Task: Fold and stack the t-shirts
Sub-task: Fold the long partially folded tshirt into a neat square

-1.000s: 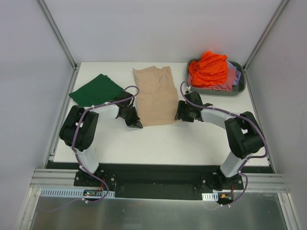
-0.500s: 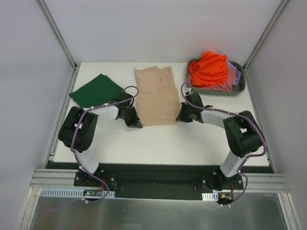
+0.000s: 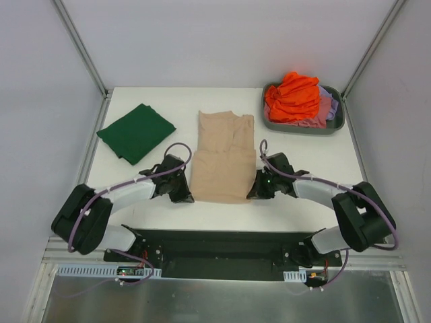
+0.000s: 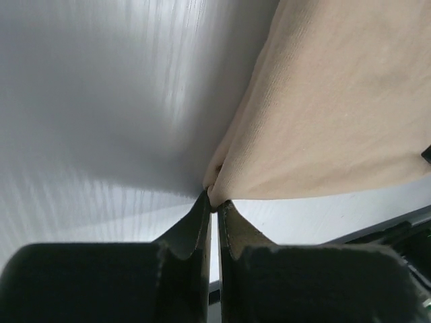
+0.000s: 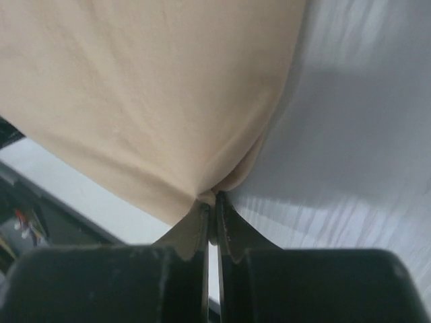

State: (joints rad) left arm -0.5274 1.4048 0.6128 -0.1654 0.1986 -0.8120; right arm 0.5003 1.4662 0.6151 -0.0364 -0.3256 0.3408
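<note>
The beige t-shirt (image 3: 222, 158) lies folded lengthwise in the middle of the table, its near edge close to the table's front. My left gripper (image 3: 188, 197) is shut on its near left corner (image 4: 219, 188), and my right gripper (image 3: 251, 196) is shut on its near right corner (image 5: 215, 192). In both wrist views the cloth is pinched between the fingertips. A folded dark green t-shirt (image 3: 136, 132) rests at the back left. Orange (image 3: 293, 97), pink (image 3: 328, 108) and lavender tees are heaped in the tub at the back right.
The grey plastic tub (image 3: 336, 123) stands at the back right corner. White walls and metal frame rails (image 3: 81, 47) enclose the table on three sides. The table's front edge and black base rail (image 3: 215, 242) run just in front of the two grippers.
The right gripper closed on the beige shirt's corner. Both arms then pulled the shirt toward the front edge of the table, and both now lie low and bent at the elbows.
</note>
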